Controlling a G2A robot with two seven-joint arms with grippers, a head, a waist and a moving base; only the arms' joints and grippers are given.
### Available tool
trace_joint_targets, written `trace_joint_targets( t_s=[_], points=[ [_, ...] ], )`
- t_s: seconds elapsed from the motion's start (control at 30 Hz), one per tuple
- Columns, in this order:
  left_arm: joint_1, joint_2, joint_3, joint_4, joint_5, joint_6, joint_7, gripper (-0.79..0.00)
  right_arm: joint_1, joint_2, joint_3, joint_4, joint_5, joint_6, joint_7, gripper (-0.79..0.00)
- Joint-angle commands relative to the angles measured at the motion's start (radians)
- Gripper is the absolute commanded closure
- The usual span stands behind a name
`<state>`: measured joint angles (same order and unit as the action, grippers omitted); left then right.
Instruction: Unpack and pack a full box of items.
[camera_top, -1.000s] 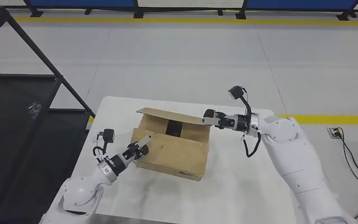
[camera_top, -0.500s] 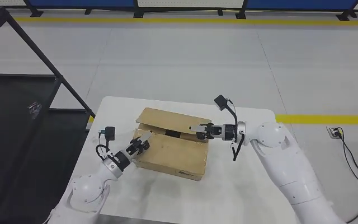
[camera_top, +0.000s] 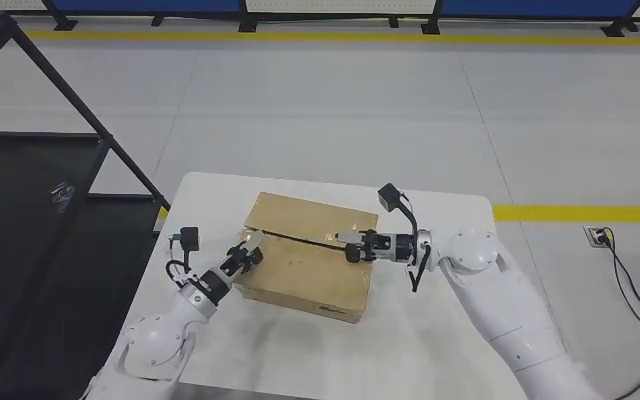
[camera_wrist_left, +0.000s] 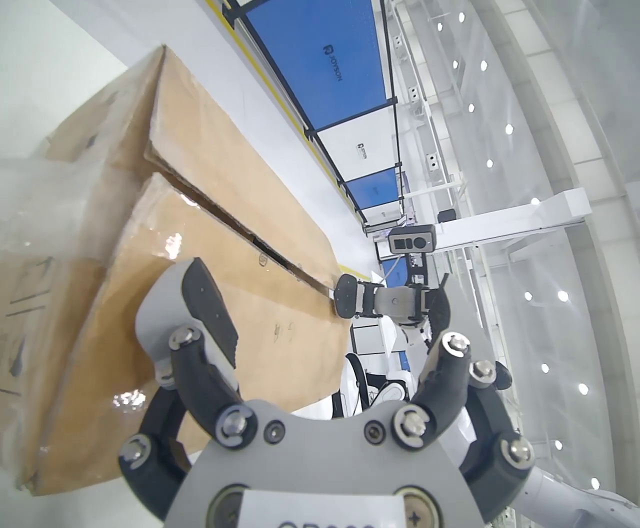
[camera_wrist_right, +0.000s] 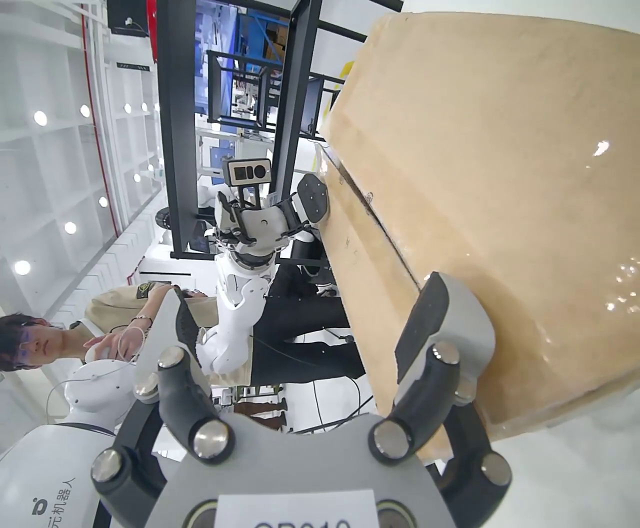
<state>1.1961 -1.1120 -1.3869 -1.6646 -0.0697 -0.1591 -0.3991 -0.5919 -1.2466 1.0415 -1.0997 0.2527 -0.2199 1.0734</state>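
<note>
Roughly in the middle of the white table (camera_top: 430, 330) sits the cardboard box (camera_top: 305, 268). Its two long top flaps are folded down flat and meet along a narrow seam (camera_top: 300, 237) that runs the length of the lid. A slim dark gap shows along part of that seam. The left tool (camera_top: 247, 256) is at the box's left end, at the top edge close to where the seam ends, with its fingers spread and nothing between them. In the left wrist view one finger pad (camera_wrist_left: 207, 300) lies over the nearer flap, while the other finger stands off past the box's edge in open air. Whether the pad actually presses on the cardboard cannot be told. The right tool (camera_top: 350, 250) is over the right part of the lid, at the other end of the seam, also spread and holding nothing. In the right wrist view one of its fingers (camera_wrist_right: 435, 310) lies against the box top just beside the seam, and the other is clear of the cardboard. Each wrist view also shows the other arm's tool at the far end of the seam.
</note>
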Motion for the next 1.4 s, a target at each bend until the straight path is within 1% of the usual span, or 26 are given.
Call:
trace_joint_targets(
  t_s=[0.0,0.1,0.23,0.3,0.4,0.47,0.87,0.93,1.0,1.1,1.23,1.37],
  points=[
    [0.025,0.003,-0.028,-0.02,0.005,-0.017,0.021,-0.785,-0.01,0.001,0.006,0.005,0.004,-0.005,-0.023,-0.785],
    [0.078,0.008,-0.087,-0.056,-0.005,-0.04,0.042,-0.785,-0.026,0.003,0.014,0.005,0.0,-0.001,-0.057,-0.785],
    [0.162,0.016,-0.188,-0.092,-0.038,-0.068,0.065,-0.785,-0.046,0.005,0.021,-0.005,-0.003,0.01,-0.091,-0.785],
    [0.205,0.018,-0.24,-0.1,-0.061,-0.082,0.076,-0.785,-0.052,0.006,0.025,-0.01,0.002,0.011,-0.094,-0.785],
    [0.266,0.019,-0.314,-0.104,-0.139,-0.102,0.098,-0.785,-0.059,0.007,0.033,-0.022,0.012,0.01,-0.096,-0.785],
    [0.292,0.019,-0.343,-0.103,-0.18,-0.105,0.096,-0.785,-0.059,0.007,0.033,-0.022,0.012,0.01,-0.096,-0.785],
    [0.292,0.019,-0.343,-0.103,-0.18,-0.105,0.096,-0.785,-0.059,0.007,0.033,-0.022,0.012,0.01,-0.096,-0.785],
    [0.291,0.018,-0.333,-0.08,-0.179,-0.085,0.093,-0.785,-0.059,0.007,0.033,-0.022,0.012,0.01,-0.096,-0.785],
    [0.262,0.015,-0.308,-0.013,-0.175,-0.046,0.108,-0.785,-0.059,0.007,0.033,-0.022,0.012,0.01,-0.096,-0.785],
    [0.196,0.009,-0.262,0.101,-0.202,-0.017,0.101,-0.785,-0.059,0.007,0.033,-0.022,0.012,0.01,-0.096,-0.785],
    [0.106,0.001,-0.217,0.24,-0.267,-0.006,0.055,-0.785,-0.072,0.008,0.031,-0.038,0.003,0.012,-0.112,-0.785],
    [0.033,-0.007,-0.179,0.338,-0.302,-0.005,0.032,-0.785,-0.091,0.01,0.03,-0.073,-0.011,0.027,-0.121,-0.785]
  ],
)
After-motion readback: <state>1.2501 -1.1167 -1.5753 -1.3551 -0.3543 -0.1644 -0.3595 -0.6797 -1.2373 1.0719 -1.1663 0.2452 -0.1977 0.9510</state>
